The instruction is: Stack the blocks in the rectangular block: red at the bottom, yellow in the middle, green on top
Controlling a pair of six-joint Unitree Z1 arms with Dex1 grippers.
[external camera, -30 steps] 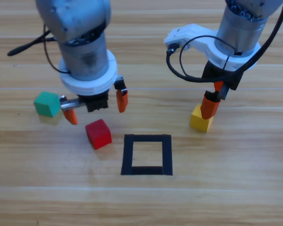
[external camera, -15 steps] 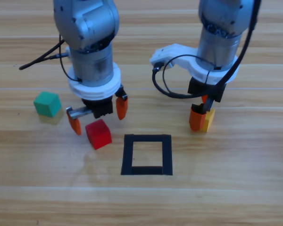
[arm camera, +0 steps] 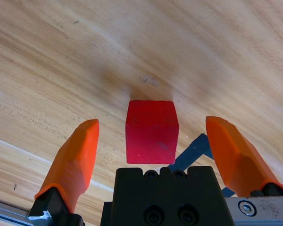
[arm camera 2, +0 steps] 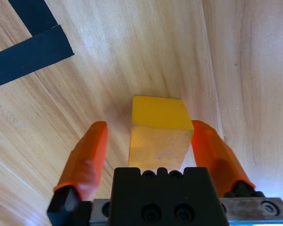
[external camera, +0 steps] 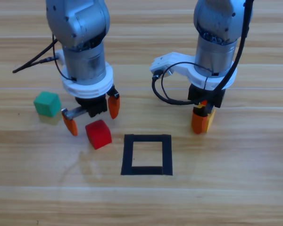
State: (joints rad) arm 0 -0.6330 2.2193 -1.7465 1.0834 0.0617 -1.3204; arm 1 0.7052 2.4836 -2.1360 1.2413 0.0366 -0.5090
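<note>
Your left claw [arm camera: 153, 150] straddles red [arm camera: 152, 132] released, right claw [arm camera 2: 148, 155] seemingly gapped around yellow [arm camera 2: 159, 134]; off-centre clenching may twist either.

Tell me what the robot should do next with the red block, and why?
Probably lower the left end effector a little and close it on the red block. Its jaws stand open on either side of that block, not touching it. Red goes at the bottom, and the black tape square has no block in it yet.
</note>
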